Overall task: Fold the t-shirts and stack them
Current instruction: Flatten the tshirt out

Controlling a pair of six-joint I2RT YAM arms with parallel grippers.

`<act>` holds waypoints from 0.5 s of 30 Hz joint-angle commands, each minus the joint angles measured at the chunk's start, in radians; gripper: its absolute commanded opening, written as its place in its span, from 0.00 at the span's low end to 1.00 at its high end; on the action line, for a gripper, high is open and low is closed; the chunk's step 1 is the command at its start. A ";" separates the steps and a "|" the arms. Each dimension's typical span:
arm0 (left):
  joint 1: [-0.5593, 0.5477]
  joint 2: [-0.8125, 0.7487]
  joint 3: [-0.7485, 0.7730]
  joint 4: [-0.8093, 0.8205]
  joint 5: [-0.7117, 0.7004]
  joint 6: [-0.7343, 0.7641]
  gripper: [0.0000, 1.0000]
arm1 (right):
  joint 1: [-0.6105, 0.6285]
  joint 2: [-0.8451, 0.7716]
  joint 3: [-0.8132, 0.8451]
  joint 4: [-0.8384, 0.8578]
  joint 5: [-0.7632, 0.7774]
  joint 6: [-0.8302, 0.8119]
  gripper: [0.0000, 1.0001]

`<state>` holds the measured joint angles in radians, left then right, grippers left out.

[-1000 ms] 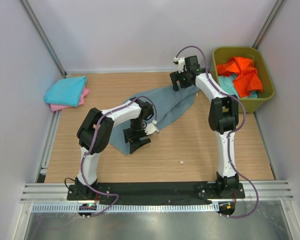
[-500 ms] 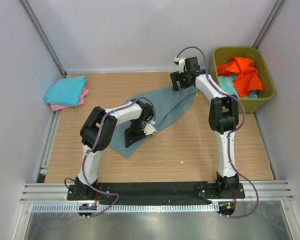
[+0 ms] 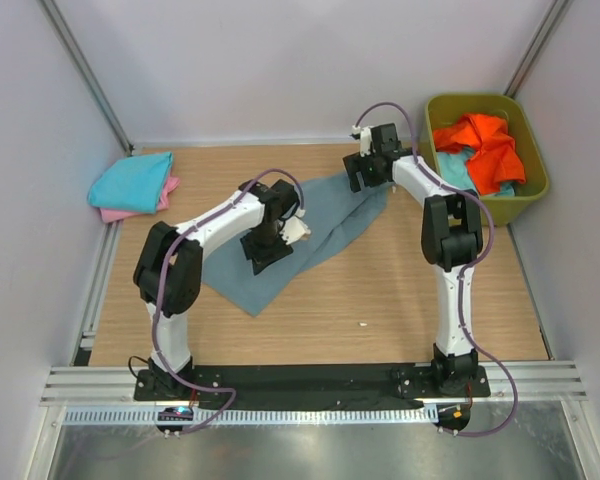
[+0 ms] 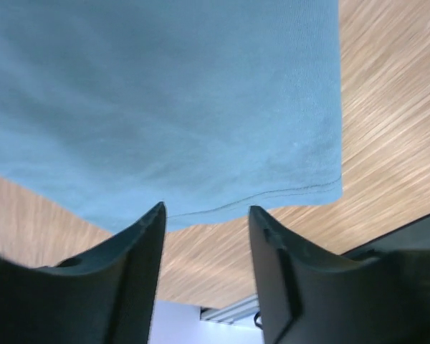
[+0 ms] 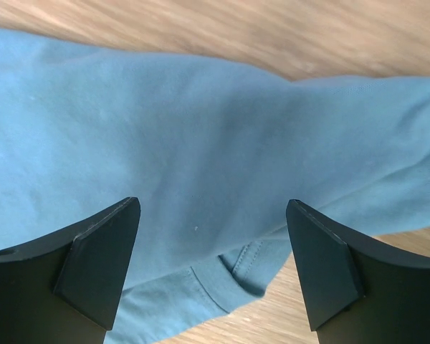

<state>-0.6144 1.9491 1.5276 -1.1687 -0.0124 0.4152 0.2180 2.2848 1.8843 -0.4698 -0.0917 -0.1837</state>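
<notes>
The large grey-blue t-shirt lies spread diagonally on the wooden table. My left gripper hangs over its near-left part, open and empty. In the left wrist view the shirt's stitched hem runs just beyond the fingertips. My right gripper is over the shirt's far end, open wide and empty. The right wrist view shows blue cloth and a folded seam under it. A turquoise shirt lies on a pink one at the far left. Orange and light blue shirts lie in the tub.
The olive-green tub stands at the back right against the wall. White walls close in the table on the left, back and right. A small white speck lies on the wood near the front.
My left gripper has moved back and a little left over the shirt, leaving its near corner lying flat and uncovered. My right gripper has shifted slightly toward the front.
</notes>
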 commanded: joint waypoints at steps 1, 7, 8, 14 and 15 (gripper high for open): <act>-0.010 -0.064 0.031 0.015 0.003 -0.038 0.53 | -0.008 -0.100 0.006 0.063 0.007 0.009 0.89; -0.061 -0.053 -0.068 0.087 0.006 -0.116 0.62 | -0.025 -0.081 0.050 0.057 -0.006 0.026 0.89; -0.076 -0.059 -0.081 0.098 0.009 -0.133 0.62 | -0.026 -0.074 0.056 0.059 -0.009 0.024 0.89; -0.139 -0.082 -0.188 0.132 0.048 -0.153 0.62 | -0.043 -0.064 0.088 0.057 -0.017 0.026 0.89; -0.142 -0.079 -0.195 0.135 0.052 -0.161 0.62 | -0.048 -0.061 0.090 0.059 -0.017 0.029 0.89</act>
<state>-0.7376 1.9026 1.3495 -1.0725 0.0059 0.2874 0.1818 2.2517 1.9247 -0.4400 -0.0967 -0.1738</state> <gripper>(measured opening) 0.622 0.893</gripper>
